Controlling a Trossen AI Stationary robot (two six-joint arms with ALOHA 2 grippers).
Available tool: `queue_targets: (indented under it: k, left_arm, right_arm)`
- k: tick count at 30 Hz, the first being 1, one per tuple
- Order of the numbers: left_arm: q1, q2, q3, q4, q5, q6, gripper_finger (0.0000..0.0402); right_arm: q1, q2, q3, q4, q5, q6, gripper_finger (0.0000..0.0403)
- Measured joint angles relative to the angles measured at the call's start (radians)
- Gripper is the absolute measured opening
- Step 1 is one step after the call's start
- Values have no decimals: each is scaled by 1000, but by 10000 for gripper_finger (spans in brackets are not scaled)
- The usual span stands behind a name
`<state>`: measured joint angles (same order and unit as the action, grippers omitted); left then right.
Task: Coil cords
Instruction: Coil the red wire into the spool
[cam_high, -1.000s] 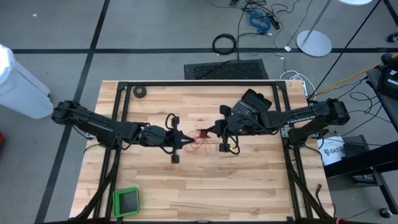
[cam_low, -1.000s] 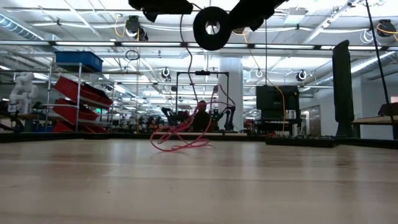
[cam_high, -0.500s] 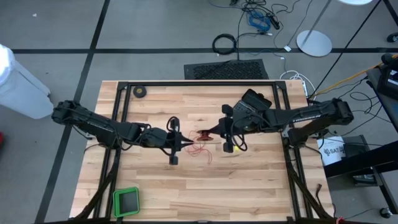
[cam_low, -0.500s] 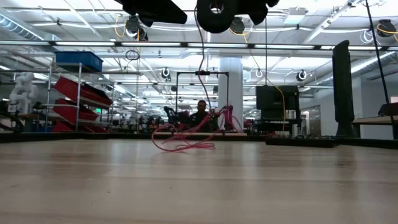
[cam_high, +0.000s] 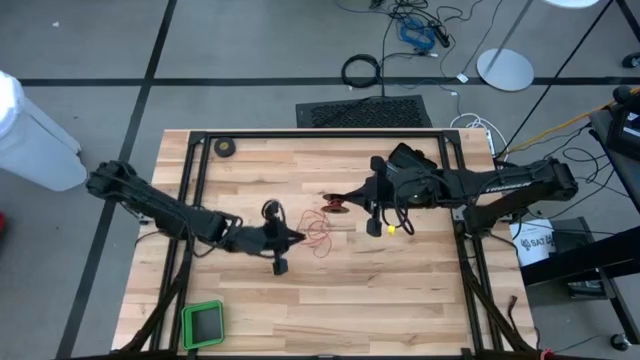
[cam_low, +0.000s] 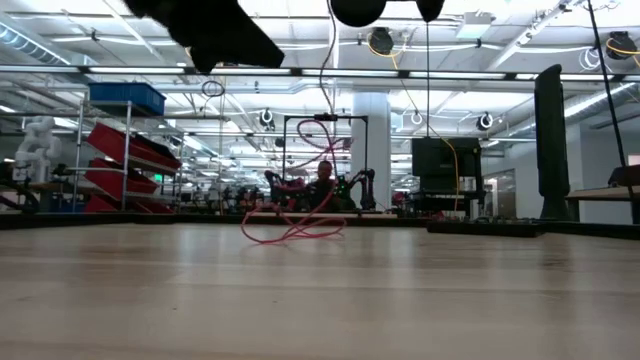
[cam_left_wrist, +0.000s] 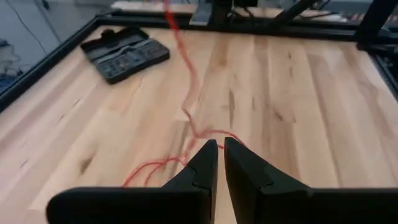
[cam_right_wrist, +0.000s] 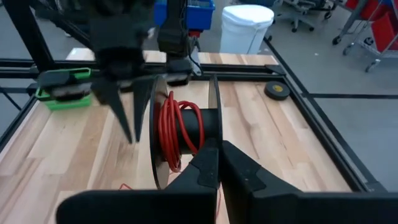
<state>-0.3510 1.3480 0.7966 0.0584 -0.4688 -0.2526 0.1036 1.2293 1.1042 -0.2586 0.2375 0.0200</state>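
A small black reel (cam_right_wrist: 200, 127) with red wire wound on its hub hangs above the table's middle, my right gripper (cam_right_wrist: 217, 149) shut on it. The reel (cam_low: 357, 10) shows at the low view's top edge. A strand of thin red wire (cam_low: 325, 120) drops from it to loose loops (cam_high: 318, 235) lying on the wood. My left gripper (cam_left_wrist: 217, 144) hovers just left of these loops (cam_left_wrist: 186, 93). Its fingers stand a narrow gap apart, and nothing shows between them. My right gripper pinches the rim of one of the reel's thin flanges (cam_right_wrist: 214, 134) between its two fingers. The fingers come nearly level from the table's right side. The reel is lifted clear of the table, and the wire trails slack below it.
A black tape roll (cam_high: 226, 147) lies at the far left corner and a green tray (cam_high: 203, 324) at the near left. A black case (cam_left_wrist: 124, 53) sits under the right arm. Black frame rails (cam_high: 320, 131) border the table.
My right gripper has risen and drawn back toward the table's right edge with the reel, pulling a strand of wire up from the heap. My left gripper has sunk toward the table and the near edge, rolling as it went.
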Motion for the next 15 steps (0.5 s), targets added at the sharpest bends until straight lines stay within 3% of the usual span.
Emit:
queue_targets:
  k: [6,11,15]
  left_arm:
    - [-57,104,-62,308,-142,97,53]
    - [-31,177,-62,463,-143,183,122]
    - [13,213,-62,506,-151,159,179]
  right_arm:
    - [0,-10,0,5,1,-7,0]
    - [0,-11,0,4,1,-7,0]
    - [0,-11,0,3,1,-5,0]
